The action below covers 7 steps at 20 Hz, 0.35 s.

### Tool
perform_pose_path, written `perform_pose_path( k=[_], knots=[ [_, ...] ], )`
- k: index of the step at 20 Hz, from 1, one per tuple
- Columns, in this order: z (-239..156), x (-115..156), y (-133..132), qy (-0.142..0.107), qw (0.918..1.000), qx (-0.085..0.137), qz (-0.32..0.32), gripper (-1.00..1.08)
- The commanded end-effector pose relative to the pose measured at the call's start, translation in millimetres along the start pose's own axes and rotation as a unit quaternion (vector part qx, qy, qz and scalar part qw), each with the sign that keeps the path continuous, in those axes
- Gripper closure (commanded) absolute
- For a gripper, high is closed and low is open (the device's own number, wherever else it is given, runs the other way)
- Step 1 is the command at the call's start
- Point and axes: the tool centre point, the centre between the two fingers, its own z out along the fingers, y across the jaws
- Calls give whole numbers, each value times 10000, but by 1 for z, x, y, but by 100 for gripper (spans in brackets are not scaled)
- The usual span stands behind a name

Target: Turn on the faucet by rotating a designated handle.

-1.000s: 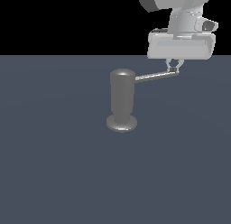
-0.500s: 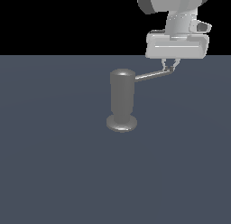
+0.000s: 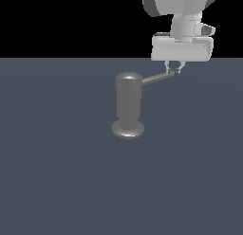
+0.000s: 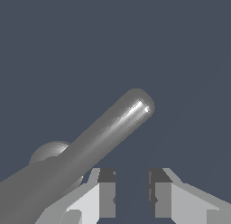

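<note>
The faucet (image 3: 128, 106) is a dull grey upright cylinder on a flared disc base, standing mid-scene in the exterior view. Its handle (image 3: 159, 78), a thin grey rod, projects toward the exterior view's right and slightly upward. My gripper (image 3: 173, 69) hangs from above with its fingertips at the rod's tip. In the wrist view the handle (image 4: 108, 130) runs across in front of one finger (image 4: 104, 196). The gripper (image 4: 131, 198) has its fingers a narrow gap apart, with nothing between them. The faucet's round base (image 4: 47, 151) shows behind the rod.
The faucet stands on a flat dark blue-grey floor (image 3: 61, 182). My arm's white wrist and hand (image 3: 182, 47) hang above the rod's tip at the exterior view's upper right.
My gripper has shifted a little toward the exterior view's left. The handle's tip has swung slightly the same way with it. The faucet body has not moved.
</note>
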Motion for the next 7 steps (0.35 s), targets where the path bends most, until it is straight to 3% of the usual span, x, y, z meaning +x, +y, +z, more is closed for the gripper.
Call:
perform_pose_path(
  k=[1, 7],
  knots=[
    [15, 4, 15, -72, 9999, -44, 116, 108],
    [16, 14, 16, -83, 9999, -45, 130, 108]
  ],
)
